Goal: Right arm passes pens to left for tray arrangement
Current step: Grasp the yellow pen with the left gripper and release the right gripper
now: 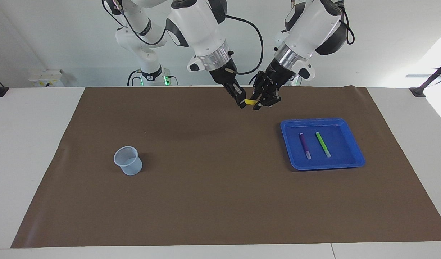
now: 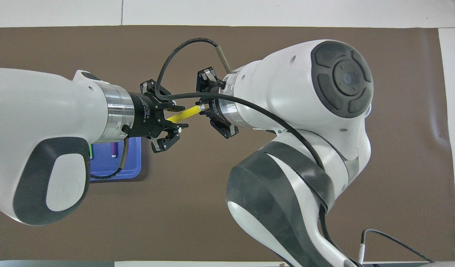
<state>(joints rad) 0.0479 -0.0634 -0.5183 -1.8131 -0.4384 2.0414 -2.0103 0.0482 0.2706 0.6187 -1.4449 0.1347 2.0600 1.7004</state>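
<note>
**Last pen at the handover**

Right hand [image 1: 242,103] clamps the yellow pen [image 1: 250,102] in mid-air above the bench. Left hand [image 1: 259,104] straddles its other end, grip uncertain. Purple pen [image 1: 304,144] and green pen [image 1: 323,144] lie in the tray [image 1: 353,147]. Next, I reckon: left secures, right lets go.
</note>
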